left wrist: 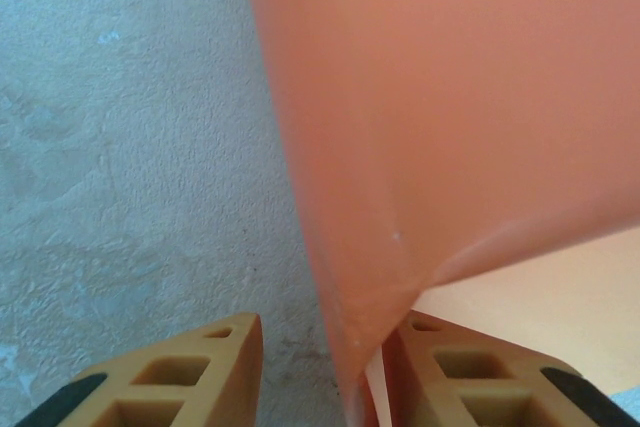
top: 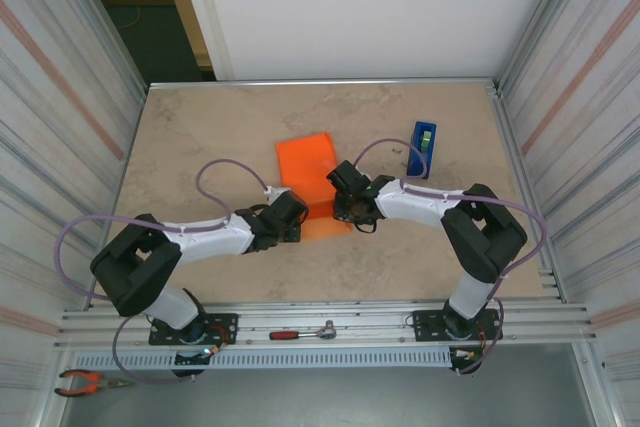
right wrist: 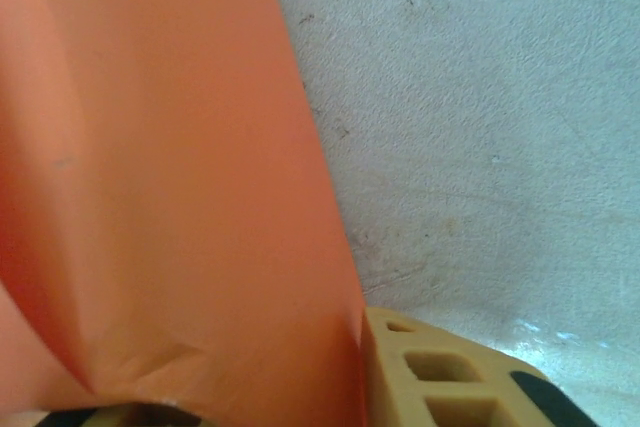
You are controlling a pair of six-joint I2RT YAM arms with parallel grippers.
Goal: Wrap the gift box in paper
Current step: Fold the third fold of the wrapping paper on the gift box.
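left gripper (left wrist: 330, 347): parted, paper (left wrist: 450, 97) edge threaded between fingers (left wrist: 200, 367)
right gripper (top: 345, 209): part open, whether closing cannot be told, paper-covered
axis: paper laid toward table (top: 200, 147) far edge

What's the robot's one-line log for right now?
paper: near edge lifted | left gripper: open, astride paper edge | right gripper: at paper edge, grip unclear | tape dispenser: upright, apart

Counting now: one table (top: 200, 137), one orange paper (top: 307, 162), one blue tape dispenser (top: 421, 148). Two arms, so two grippers: left gripper (top: 297, 212), right gripper (top: 342, 197). One red-handled ratchet (top: 302, 332), one pair of pliers (top: 92, 381).
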